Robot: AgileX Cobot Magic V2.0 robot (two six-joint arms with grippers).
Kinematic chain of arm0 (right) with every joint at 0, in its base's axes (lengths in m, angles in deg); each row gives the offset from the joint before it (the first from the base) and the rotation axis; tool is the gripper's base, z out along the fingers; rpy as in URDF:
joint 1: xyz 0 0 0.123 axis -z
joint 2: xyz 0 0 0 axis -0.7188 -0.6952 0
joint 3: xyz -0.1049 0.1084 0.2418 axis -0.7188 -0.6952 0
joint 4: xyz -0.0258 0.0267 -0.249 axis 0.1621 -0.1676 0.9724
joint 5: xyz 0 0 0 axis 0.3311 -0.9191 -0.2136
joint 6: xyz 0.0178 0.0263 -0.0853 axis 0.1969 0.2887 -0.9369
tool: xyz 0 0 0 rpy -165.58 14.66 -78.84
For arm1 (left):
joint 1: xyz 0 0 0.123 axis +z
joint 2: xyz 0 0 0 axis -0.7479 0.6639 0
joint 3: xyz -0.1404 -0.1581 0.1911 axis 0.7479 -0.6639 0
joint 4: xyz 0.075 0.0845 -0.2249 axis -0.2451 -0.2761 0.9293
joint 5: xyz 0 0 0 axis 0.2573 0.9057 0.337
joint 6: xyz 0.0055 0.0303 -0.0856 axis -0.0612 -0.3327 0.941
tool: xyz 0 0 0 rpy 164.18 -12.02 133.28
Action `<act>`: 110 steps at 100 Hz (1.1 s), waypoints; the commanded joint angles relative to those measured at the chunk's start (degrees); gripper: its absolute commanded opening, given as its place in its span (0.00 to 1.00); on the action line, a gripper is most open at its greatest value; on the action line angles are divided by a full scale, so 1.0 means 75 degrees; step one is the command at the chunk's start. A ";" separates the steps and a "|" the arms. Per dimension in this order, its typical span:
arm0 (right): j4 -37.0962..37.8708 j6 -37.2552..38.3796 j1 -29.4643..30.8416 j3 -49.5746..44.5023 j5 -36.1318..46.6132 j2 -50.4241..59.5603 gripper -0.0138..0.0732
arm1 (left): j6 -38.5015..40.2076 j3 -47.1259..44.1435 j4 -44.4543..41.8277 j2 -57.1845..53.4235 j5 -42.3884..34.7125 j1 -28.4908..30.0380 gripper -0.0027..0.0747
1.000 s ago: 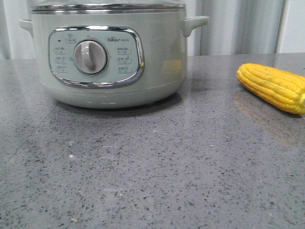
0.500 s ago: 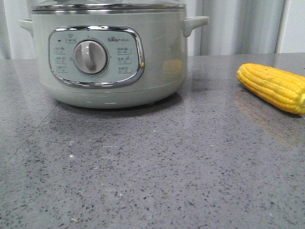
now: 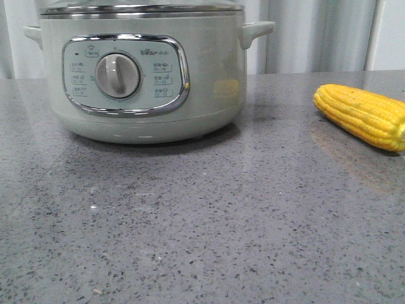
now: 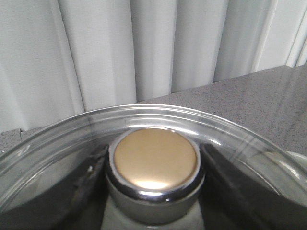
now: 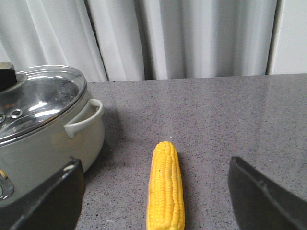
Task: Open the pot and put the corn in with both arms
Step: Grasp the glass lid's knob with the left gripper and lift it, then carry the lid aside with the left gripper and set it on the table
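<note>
The pale-green pot [image 3: 145, 82] stands at the back left of the table, with its glass lid [image 4: 72, 139] on it. My left gripper [image 4: 153, 160] is over the lid, and its two black fingers press against both sides of the lid's bronze-topped knob [image 4: 154, 158]. The yellow corn [image 3: 364, 114] lies on the table to the right of the pot. My right gripper [image 5: 154, 167] is open wide above the corn [image 5: 165, 191], which lies lengthwise between the fingers without touching them. Neither gripper shows in the front view.
The grey speckled countertop [image 3: 209, 221] runs from the pot to the front edge. White curtains [image 5: 192, 38] hang behind the table. The pot's right handle [image 5: 84, 117] sticks out toward the corn, a short gap away.
The pot has shifted slightly to the left in the front view. The corn has not moved.
</note>
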 commanded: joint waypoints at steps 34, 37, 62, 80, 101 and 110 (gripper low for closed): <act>0.0021 -0.0082 -0.0014 0.0247 0.0396 -0.0095 0.75 | -0.0025 0.1726 -0.0009 -0.0922 -0.0499 0.0146 0.11; 0.0021 -0.0082 -0.0014 0.0247 0.0361 -0.0095 0.75 | -0.0025 0.1741 -0.0042 -0.1025 -0.0499 0.0213 0.11; 0.0021 -0.0082 -0.0014 0.0247 0.0278 -0.0095 0.75 | -0.0491 0.1741 -0.0060 -0.1958 0.0010 0.1566 0.11; 0.0053 -0.0082 -0.0014 0.0247 0.0278 -0.0095 0.75 | -0.0491 0.1334 -0.0045 -0.2558 0.0771 0.3031 0.11; 0.0053 -0.0082 -0.0014 0.0247 0.0293 -0.0095 0.75 | -0.0491 0.0040 0.0031 -0.3104 0.0839 0.4436 0.11; 0.0053 -0.0082 -0.0014 0.0247 0.0293 -0.0095 0.75 | -0.0491 -0.0710 0.0042 -0.3256 0.0682 0.4816 0.11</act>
